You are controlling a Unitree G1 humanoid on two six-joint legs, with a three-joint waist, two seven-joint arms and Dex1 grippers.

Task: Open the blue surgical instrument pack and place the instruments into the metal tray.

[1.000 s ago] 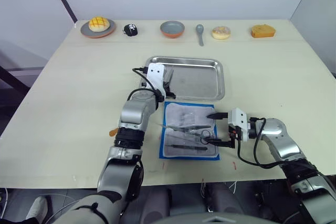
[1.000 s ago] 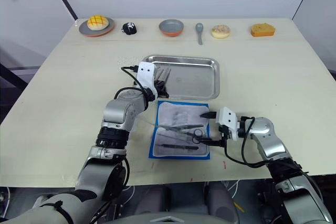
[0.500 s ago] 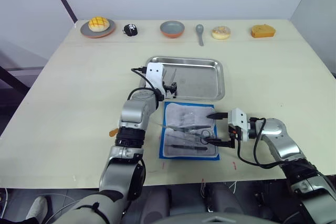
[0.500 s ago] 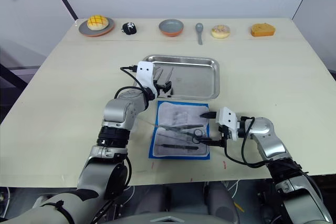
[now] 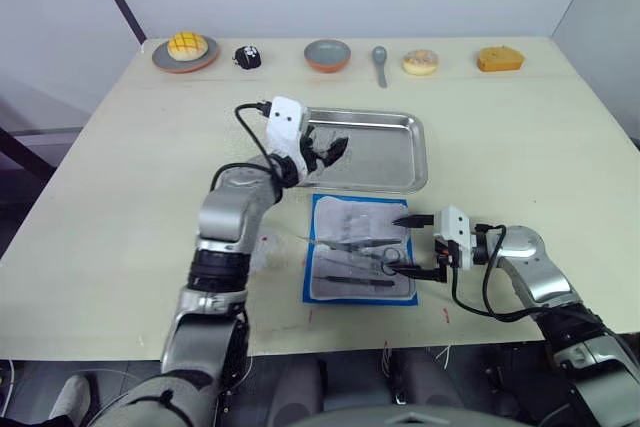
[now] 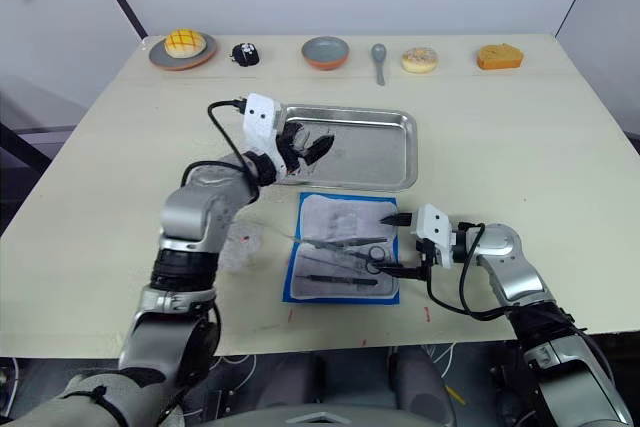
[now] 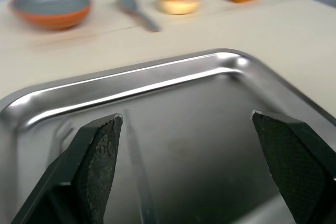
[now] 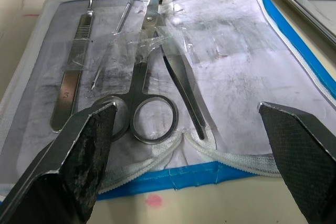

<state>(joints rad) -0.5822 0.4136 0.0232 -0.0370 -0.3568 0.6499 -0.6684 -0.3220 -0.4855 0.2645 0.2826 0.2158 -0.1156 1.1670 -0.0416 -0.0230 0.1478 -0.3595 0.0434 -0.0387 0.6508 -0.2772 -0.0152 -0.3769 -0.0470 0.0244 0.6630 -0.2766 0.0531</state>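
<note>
The blue surgical instrument pack [image 5: 312, 247] lies open on the table, just in front of the metal tray [image 5: 395, 175]. On its whitish lining rest the instruments: scissors [image 8: 144, 77], forceps [image 8: 181, 90], a flat handle [image 8: 71, 95] and a thin probe [image 8: 113, 51]. My right gripper [image 5: 412, 244] is open at the pack's right edge, low over the scissors' rings and touching nothing. Above the tray's left part my left gripper [image 5: 328, 151] hangs open and empty, with its fingers [image 7: 97, 166] spread over the tray floor [image 7: 184, 140].
Along the far edge of the table stand a plate with a yellow bun [image 5: 187, 50], a small black object [image 5: 248, 57], a grey-and-orange bowl [image 5: 328, 54], a spoon [image 5: 381, 62], a doughnut [image 5: 421, 62] and an orange cake piece [image 5: 500, 58]. A white plush toy lies left of the pack.
My left gripper has opened over the tray's left end, then risen and drawn back to the left. The right arm and the pack have not moved.
</note>
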